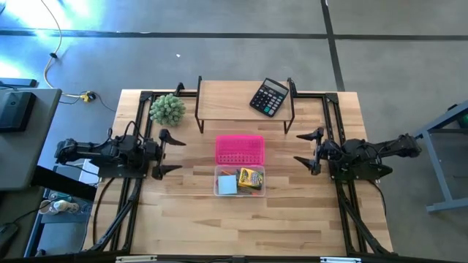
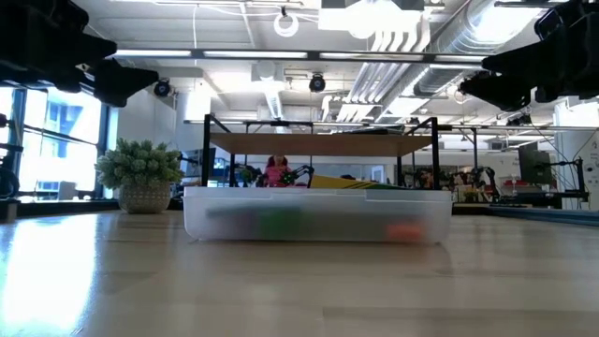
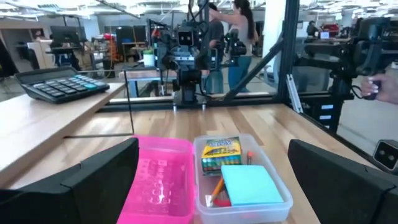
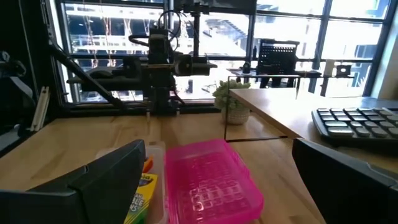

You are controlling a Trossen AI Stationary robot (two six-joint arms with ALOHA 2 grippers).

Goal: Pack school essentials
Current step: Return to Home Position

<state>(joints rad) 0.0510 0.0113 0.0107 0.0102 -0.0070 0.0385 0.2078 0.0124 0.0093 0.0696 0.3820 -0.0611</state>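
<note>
- Keeping the school essentials together inside clear supply box (image 2: 318, 217), sitting lidless between both grippers and well apart from each.
- Counting inside it: one crayon box (image 3: 221, 152), one light-blue note pad (image 3: 252, 185) lying flat beside it, and one orange pencil (image 3: 217, 186) tucked alongside. Spotting a red bit underneath, too hidden for naming.
- Leaving one pink perforated piece (image 1: 239, 149) just beside that box, squarely between the two sets of fingertips, likely waiting as a cover.
- Holding left gripper (image 1: 180, 155) spread wide and empty, and right gripper (image 1: 297, 147) likewise released and grasping nothing. Probably parking, with packing looking done.
- Leaving out, seemingly on purpose, one calculator (image 1: 269, 96) on one wooden shelf (image 1: 227, 95) beyond right gripper, and one ball-shaped plant (image 1: 167, 109) near left gripper.
</note>
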